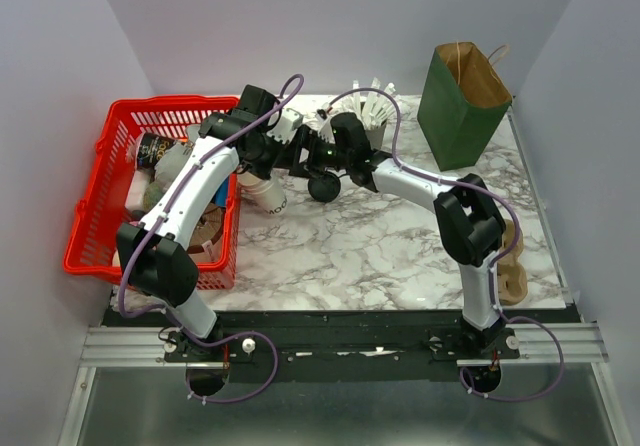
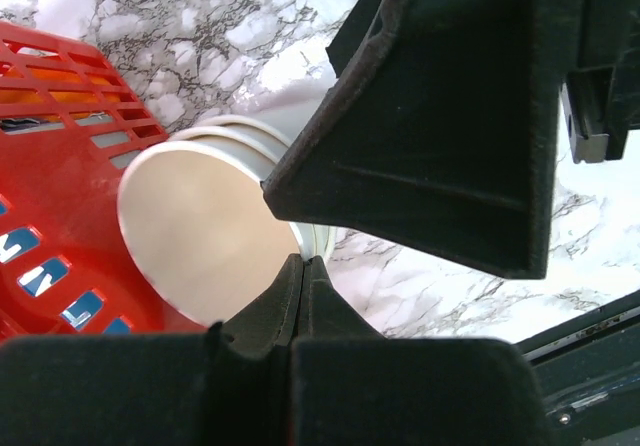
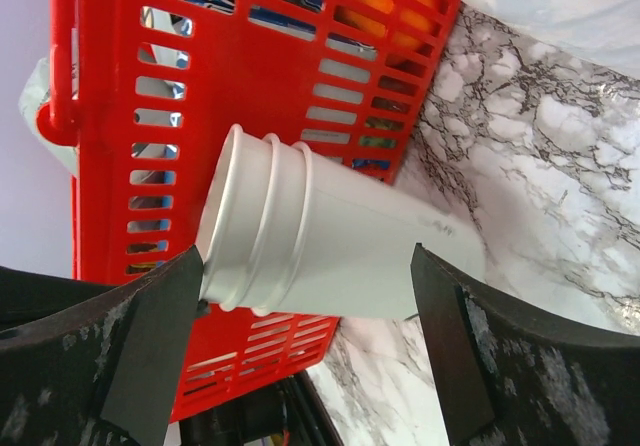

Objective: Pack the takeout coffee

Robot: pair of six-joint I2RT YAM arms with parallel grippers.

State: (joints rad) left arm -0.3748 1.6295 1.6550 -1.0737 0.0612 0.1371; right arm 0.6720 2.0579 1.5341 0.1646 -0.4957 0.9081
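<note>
Right end effector (image 3: 305,261) spread wide | left end effector (image 2: 283,224) closed | marble table (image 1: 380,246) | pale walls (image 1: 330,26)

Both arms are built alike. The left arm (image 1: 190,191) and right arm (image 1: 420,181) have white shells on the long links and chunky black housings at the joints. I see a thin purple cable (image 1: 297,83) running along each one. The bases are bolted to a black plate (image 1: 340,342) on silver rails (image 1: 120,346). The left hand (image 2: 300,228) has matte black, wedge-shaped fingers. The right hand (image 3: 305,256) matches, its pads (image 3: 150,336) scuffed pale grey.
</note>
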